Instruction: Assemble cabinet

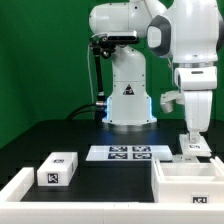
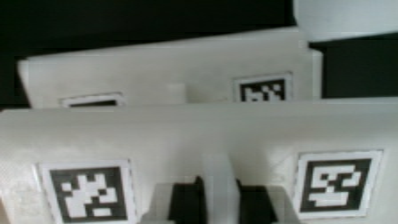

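Observation:
The cabinet body (image 1: 188,182), a large white open box, stands at the front on the exterior view's right. My gripper (image 1: 192,140) hangs beyond its back wall, shut on a white tagged part (image 1: 194,150). In the wrist view my gripper (image 2: 217,202) pinches a thin white ridge between its dark fingers (image 2: 185,200). That part (image 2: 196,140) fills the near field and carries two tags. A second white tagged surface (image 2: 169,72) lies behind it; I cannot tell which part it is.
A small white tagged block (image 1: 57,170) lies at the front on the exterior view's left, with another white piece (image 1: 14,186) at the corner beside it. The marker board (image 1: 127,153) lies before the robot base (image 1: 127,100). A green backdrop stands behind.

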{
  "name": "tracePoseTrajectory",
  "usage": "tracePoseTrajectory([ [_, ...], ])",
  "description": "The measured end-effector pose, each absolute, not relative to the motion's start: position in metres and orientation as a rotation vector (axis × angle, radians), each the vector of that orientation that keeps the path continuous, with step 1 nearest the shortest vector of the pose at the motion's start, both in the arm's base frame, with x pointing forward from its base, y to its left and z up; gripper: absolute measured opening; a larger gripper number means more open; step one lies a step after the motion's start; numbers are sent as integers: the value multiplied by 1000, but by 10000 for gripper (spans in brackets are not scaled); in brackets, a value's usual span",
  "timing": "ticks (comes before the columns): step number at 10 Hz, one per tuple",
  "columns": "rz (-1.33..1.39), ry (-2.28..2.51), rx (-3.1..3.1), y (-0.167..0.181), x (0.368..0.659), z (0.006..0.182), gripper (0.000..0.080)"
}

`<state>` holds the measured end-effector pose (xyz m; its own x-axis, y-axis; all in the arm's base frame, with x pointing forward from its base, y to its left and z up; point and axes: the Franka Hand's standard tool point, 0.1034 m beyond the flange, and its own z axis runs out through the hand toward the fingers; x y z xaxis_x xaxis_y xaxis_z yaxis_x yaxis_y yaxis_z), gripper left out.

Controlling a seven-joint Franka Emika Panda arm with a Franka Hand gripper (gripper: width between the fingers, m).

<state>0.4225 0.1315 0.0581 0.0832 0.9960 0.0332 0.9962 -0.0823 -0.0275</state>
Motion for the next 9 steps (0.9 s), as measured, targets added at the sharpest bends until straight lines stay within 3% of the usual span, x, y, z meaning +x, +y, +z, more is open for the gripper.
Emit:
tracePoseTrajectory([
  [3, -54, -2147, -2253, 131, 438, 64, 62],
  [9, -50, -2135, -2255, 132, 442, 60, 62],
])
